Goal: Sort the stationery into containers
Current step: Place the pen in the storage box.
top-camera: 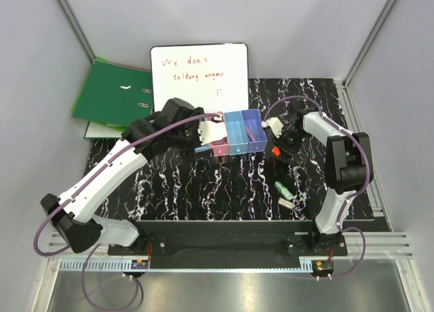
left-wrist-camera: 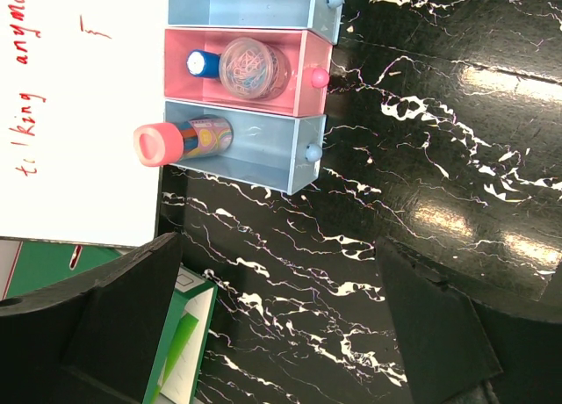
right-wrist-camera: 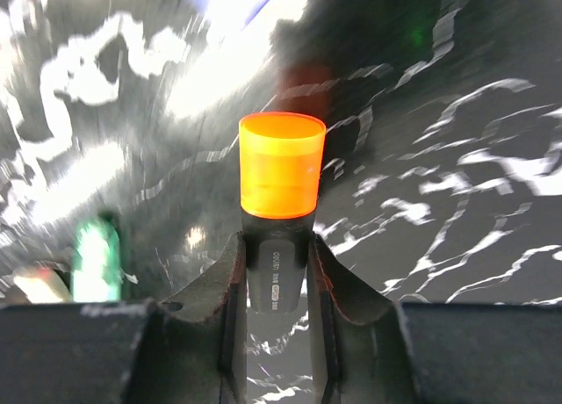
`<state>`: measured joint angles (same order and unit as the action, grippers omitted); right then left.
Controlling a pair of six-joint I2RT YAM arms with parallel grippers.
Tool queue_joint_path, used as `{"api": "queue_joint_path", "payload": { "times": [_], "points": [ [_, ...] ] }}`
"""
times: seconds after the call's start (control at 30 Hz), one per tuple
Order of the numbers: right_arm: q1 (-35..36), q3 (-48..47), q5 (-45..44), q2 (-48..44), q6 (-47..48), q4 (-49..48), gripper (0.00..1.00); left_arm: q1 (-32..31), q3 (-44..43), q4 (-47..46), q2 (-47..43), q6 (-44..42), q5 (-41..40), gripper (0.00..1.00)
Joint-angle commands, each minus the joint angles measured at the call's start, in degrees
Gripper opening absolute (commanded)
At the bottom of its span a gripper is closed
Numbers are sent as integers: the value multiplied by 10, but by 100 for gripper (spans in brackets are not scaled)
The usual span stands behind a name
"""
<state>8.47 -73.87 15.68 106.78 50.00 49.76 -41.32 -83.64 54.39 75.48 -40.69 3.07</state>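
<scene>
Right wrist view: right fingers [right-wrist-camera: 224, 290] clamped tight on the orange-and-black marker [right-wrist-camera: 281, 184], held just right of the containers [top-camera: 234, 129]. Swing it left over them and release low, I'd say. Left fingers [left-wrist-camera: 123, 325] gape empty.

- Tabletop [top-camera: 203, 190]: black, white marble veining, glossy; soft glare patches.
- Walls [top-camera: 305, 27]: plain pale grey panels, aluminium posts [top-camera: 71, 20] at back corners.
- Whiteboard [top-camera: 200, 81], red writing, propped against back wall.
- Green ring binder [top-camera: 112, 95] lying back left.
</scene>
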Motion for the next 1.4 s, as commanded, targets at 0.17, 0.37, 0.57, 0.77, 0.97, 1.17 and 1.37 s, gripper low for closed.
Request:
{"api": "queue_joint_path", "payload": {
  "times": [0.17, 0.37, 0.57, 0.77, 0.97, 1.17, 1.37],
  "points": [
    [5, -109, 44, 31, -184, 17, 0, -3, -2, -13, -18, -10, -4, 99],
    [5, -152, 47, 26, -241, 30, 0, -3, 2, -13, -24, -10, -3, 99],
    [6, -250, 71, 49, -289, 83, 0, -3, 1, -13, -24, -8, 0, 99],
    [17, -357, 102, 109, -319, 135, 0, -3, 3, -15, -27, -9, 1, 99],
    [46, -401, 132, 148, -344, 142, 0, -3, 15, -17, -38, -11, 1, 99],
    [81, -419, 135, 174, -351, 133, 0, -3, 37, -24, -54, -14, 1, 99],
    [85, -443, 115, 201, -349, 120, 0, -2, 43, -25, -60, -16, 4, 99]
  ]
}}
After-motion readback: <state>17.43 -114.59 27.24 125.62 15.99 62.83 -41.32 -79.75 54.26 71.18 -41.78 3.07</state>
